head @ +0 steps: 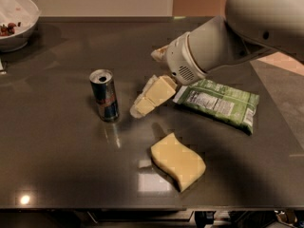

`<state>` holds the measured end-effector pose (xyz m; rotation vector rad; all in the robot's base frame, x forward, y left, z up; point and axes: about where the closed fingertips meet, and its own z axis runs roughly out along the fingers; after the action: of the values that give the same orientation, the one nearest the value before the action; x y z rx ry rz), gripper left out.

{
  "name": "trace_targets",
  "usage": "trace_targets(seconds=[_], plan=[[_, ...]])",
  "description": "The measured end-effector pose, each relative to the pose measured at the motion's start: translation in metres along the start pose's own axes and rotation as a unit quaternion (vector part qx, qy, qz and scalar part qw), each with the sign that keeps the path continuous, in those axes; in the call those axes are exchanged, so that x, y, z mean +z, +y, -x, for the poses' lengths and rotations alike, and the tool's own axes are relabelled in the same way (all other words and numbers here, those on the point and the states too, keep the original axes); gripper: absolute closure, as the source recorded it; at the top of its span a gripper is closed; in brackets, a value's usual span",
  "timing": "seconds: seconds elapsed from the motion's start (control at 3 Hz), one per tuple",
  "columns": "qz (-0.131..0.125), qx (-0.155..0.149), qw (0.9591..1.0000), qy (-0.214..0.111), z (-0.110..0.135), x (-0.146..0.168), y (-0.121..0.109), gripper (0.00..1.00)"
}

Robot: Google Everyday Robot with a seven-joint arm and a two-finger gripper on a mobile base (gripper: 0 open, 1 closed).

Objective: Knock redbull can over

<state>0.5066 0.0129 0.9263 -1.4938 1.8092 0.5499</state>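
The redbull can [105, 95] stands upright on the dark table [57, 156], left of centre, its blue and silver side and red logo facing me. My gripper [141, 106] reaches in from the upper right on a large white arm. Its cream fingertips hang low over the table just right of the can, a small gap away, not touching it.
A green snack bag [219, 103] lies flat to the right, under the arm. A yellow sponge [178, 161] lies near the front, below the gripper. A white bowl [16, 20] with some food sits at the far left corner.
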Motion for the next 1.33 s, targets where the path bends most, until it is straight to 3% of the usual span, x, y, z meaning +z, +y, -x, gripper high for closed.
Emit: trace_targets(seconds=[0.67, 1.33], plan=[[-0.006, 0.002, 0.9986, -0.052, 0.024, 0.044, -0.002, 0.00], [-0.008, 0.008, 0.9954, -0.095, 0.037, 0.069, -0.004, 0.00]])
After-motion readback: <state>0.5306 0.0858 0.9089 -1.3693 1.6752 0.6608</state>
